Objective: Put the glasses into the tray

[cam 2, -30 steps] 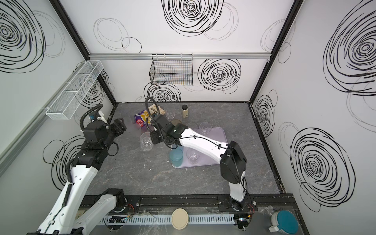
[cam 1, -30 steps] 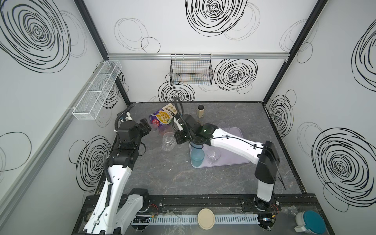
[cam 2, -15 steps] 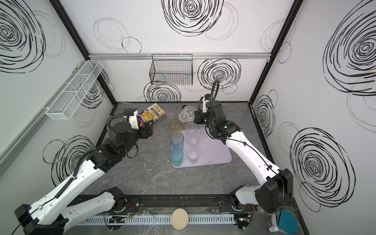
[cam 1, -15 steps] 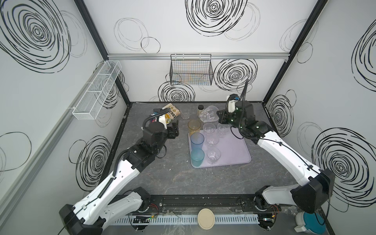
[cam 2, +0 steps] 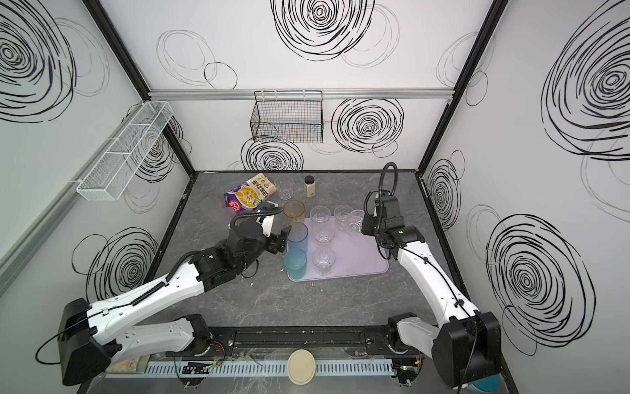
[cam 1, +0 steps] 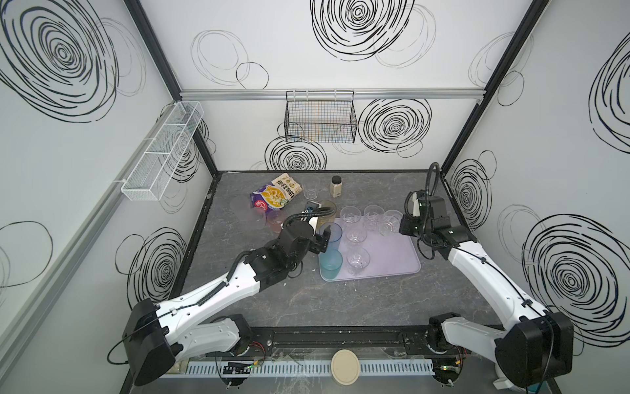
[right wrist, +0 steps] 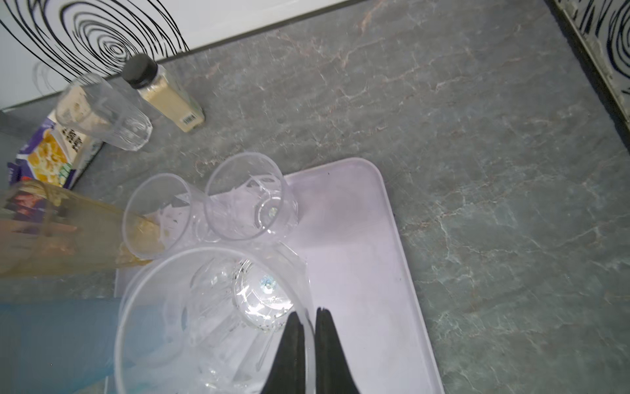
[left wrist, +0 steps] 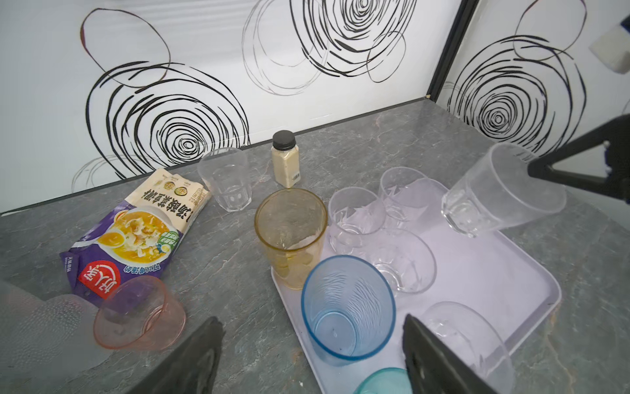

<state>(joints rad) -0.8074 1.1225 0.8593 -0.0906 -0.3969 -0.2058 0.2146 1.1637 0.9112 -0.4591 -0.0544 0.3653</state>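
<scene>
Right gripper [right wrist: 308, 312] is pinched onto the wall of a tilted clear tumbler [left wrist: 501, 194], at the far corner of the lavender tray [cam 1: 392, 262], right of centre in a top view. I'd level it first, then set it on bare tray beside the standing clear glasses [cam 1: 373, 215] and let go. Left gripper [left wrist: 311, 320] has its jaws apart above and near the blue tumbler [left wrist: 347, 307].

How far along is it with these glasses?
Done: the blue glass, teal glass and four clear ones stand in the tray. In hand: the right gripper pinches a clear tumbler by its rim, tilted over the tray; the left gripper is open by the blue glass. To do: the pink glass, frosted glass and back tumbler wait on the table. The amber glass at the tray's corner: unclear.
</scene>
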